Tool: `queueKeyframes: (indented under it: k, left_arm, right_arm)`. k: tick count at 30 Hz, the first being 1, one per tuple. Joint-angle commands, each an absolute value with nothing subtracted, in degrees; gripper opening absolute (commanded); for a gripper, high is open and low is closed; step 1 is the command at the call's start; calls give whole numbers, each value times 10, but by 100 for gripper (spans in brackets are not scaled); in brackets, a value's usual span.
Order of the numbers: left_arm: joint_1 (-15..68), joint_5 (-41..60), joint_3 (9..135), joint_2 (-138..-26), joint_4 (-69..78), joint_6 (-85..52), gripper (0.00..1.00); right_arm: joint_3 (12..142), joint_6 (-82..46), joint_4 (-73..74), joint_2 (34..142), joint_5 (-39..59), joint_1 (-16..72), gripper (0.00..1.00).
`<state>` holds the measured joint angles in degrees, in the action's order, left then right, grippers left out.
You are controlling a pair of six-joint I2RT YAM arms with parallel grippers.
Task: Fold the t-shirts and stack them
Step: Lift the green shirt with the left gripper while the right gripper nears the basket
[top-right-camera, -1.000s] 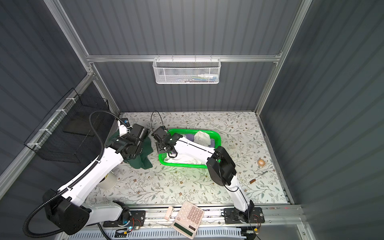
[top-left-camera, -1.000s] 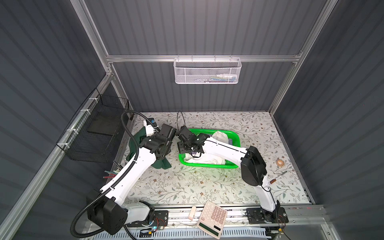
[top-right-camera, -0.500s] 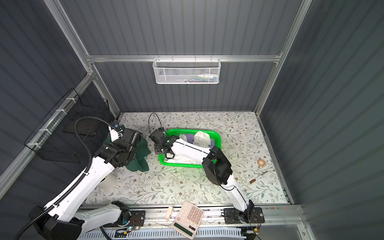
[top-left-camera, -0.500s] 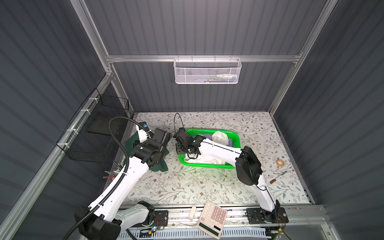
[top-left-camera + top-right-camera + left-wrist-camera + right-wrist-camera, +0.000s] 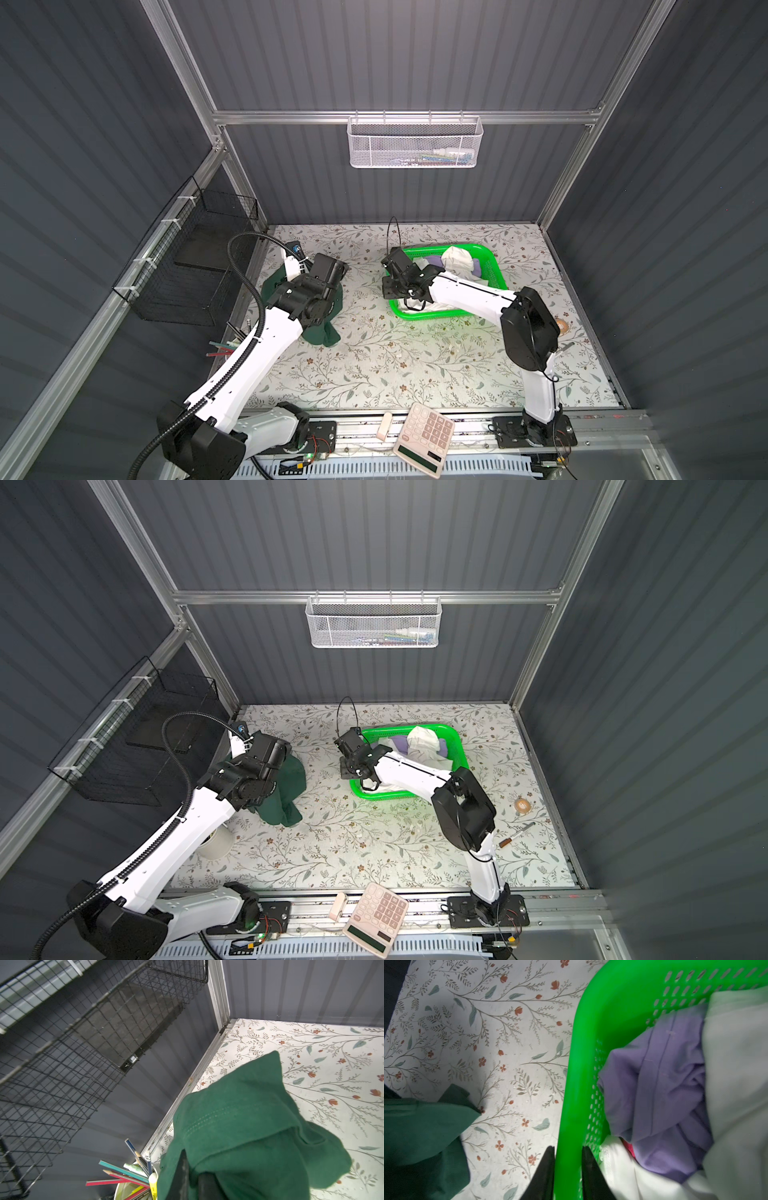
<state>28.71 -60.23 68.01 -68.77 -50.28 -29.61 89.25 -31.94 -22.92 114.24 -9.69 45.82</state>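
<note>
Cloth fills the left wrist view: the dark green tee (image 5: 239, 1126) is a soft, matte knit bunched into rounded folds, with a double row of pale stitching along one hem. It drapes over the left gripper (image 5: 194, 1169), whose black fingers are closed on it. In both top views it sits as a heap near the left edge of the table (image 5: 415, 365), under that arm's wrist. The table's cover is pale and smooth, printed with thin branches, grey-green leaves and small red flowers. The right gripper (image 5: 568, 1153) straddles the wall of the basket (image 5: 591, 1022), one dark tapered finger outside and one inside, both pressed against the glossy bright green plastic, which is pierced with rows of oval holes. Inside the basket lie a crumpled lavender tee (image 5: 664, 1084) with a seam running down it and a white tee (image 5: 737, 1084) heaped beside it. The calculator (image 5: 424, 436) at the front rail has pale keys, their markings too small to read.
</note>
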Motion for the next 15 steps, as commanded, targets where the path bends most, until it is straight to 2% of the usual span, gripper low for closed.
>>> queueKeyframes:
  k: [1,8,15]
  left_arm:
    - [287,-594,700,-687,-479,-293,0]
    - [289,-557,702,-699,-462,-292,0]
    - [300,-521,707,-706,-432,-262,0]
  right_arm:
    - [820,-270,-280,1123,-121,420,22]
    - [731,-174,-227,1069,-69,309,22]
    - [766,-88,-209,1097,-49,214,22]
